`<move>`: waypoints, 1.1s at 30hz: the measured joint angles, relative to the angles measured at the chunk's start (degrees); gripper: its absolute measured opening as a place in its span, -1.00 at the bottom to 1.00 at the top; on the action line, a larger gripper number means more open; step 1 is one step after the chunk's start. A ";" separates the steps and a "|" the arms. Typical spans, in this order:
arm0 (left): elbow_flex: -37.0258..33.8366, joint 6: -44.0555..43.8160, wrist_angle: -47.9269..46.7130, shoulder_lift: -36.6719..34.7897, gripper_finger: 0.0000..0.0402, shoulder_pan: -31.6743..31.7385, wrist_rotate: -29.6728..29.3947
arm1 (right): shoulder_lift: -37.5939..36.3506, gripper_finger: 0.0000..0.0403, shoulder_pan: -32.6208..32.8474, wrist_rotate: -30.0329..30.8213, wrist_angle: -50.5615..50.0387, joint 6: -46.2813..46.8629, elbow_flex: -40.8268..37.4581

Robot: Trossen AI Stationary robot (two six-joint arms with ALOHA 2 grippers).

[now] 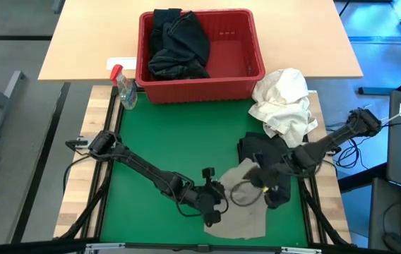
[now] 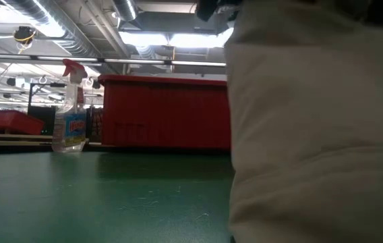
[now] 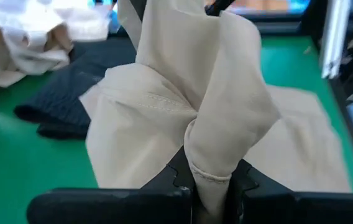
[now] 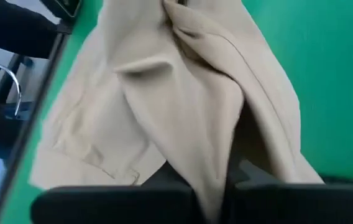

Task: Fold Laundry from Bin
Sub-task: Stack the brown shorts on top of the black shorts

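The khaki-beige garment (image 1: 243,204) lies on the green mat near the table's near edge, right of the middle; it fills the low view's right half (image 2: 313,135). My left gripper (image 1: 218,192) is shut on its left part, my right gripper (image 1: 260,180) on its right part. Dark garments (image 1: 178,42) lie in the left half of the red bin (image 1: 246,53) at the far side. Another dark garment (image 1: 260,149) lies flat under my right arm. My left gripper pinches a gathered, hemmed fold of the khaki garment (image 3: 209,177) between its two fingers, several layers. The cloth rises bunched beyond the fingers, its far part lying on the mat. My right gripper pinches a bunched fold of the khaki garment (image 4: 210,177) between its two fingers, several layers. The cloth runs slack away from the fingers onto the green mat.
A white cloth bundle (image 1: 284,102) lies right of the bin. A clear spray bottle with a red top (image 1: 124,88) stands left of the bin. Bare green mat (image 1: 179,134) spreads between the bin and my arms.
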 joint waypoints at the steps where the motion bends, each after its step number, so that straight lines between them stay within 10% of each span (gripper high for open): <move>1: 0.00 0.08 1.31 0.00 -0.87 -0.34 -0.01 | 0.01 -0.95 1.51 0.61 -2.12 1.90 1.56; 15: 0.00 9.42 23.03 0.54 -0.87 1.83 6.52 | 0.01 -0.94 15.24 2.75 -22.63 27.15 17.68; 33: 0.02 4.29 35.46 6.20 -0.87 13.28 12.23 | -5.45 -0.96 0.15 3.66 -48.88 20.09 22.17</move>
